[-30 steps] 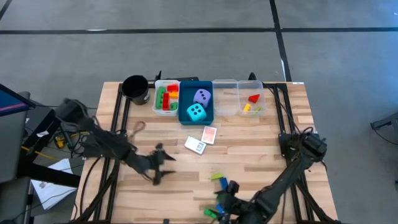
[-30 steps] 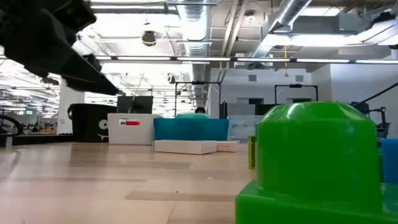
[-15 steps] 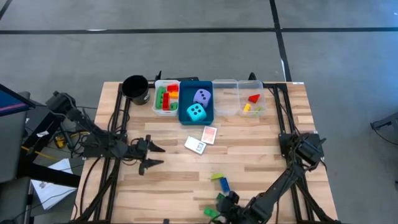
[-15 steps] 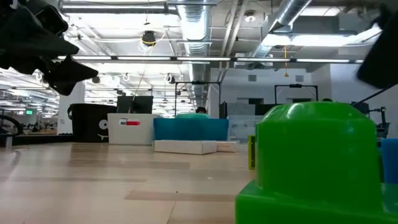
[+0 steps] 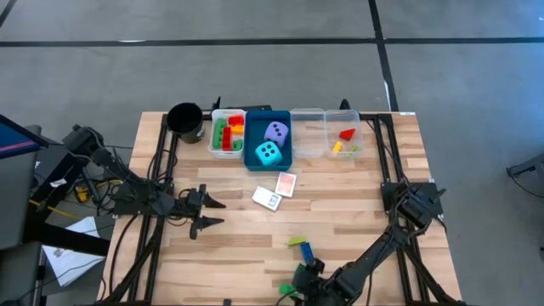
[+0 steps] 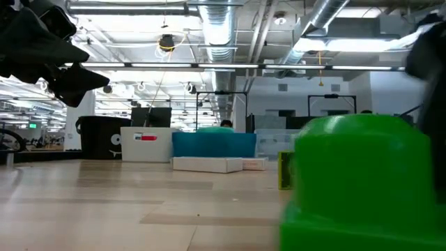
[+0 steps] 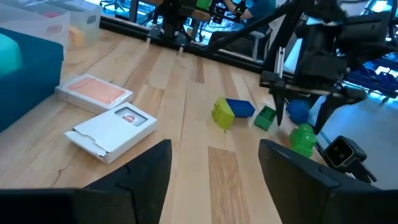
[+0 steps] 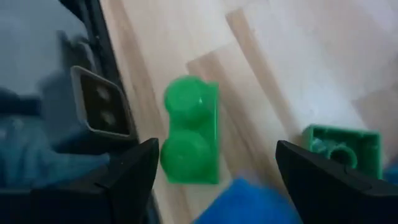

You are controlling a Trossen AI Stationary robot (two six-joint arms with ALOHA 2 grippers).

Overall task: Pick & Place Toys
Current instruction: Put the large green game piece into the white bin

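Near the table's front edge lie several small bricks: a green two-stud brick (image 8: 189,140) (image 6: 359,181), another green one (image 8: 342,149), a blue one (image 8: 249,199), and a yellow and a blue one (image 7: 230,112). My right gripper (image 5: 302,279) (image 8: 217,155) hangs open just above them, with the blue brick (image 7: 298,112) between its fingers. My left gripper (image 5: 217,212) (image 7: 214,155) waits open at the table's left. Two card packs (image 5: 286,184) (image 5: 267,200) lie flat mid-table. A cyan die (image 5: 268,153) and a lavender die (image 5: 275,131) sit in the blue tray (image 5: 253,163). My right gripper comes down slanting from the table's right, one finger (image 8: 134,180) on each side of the green two-stud brick and the blue brick. I cannot tell whether a finger touches either brick. Both bricks lie on the table.
At the far edge stand a black cup (image 5: 184,119), a white tray (image 5: 227,149) holding bricks, and two clear trays (image 5: 306,134) (image 5: 342,151), one with a few bricks. Bare wood lies between the card packs and my left gripper.
My left gripper has drawn back toward the table's left edge and then kept still. My right gripper has sunk toward the bricks at the near edge. The green two-stud brick has slid a little along the table.
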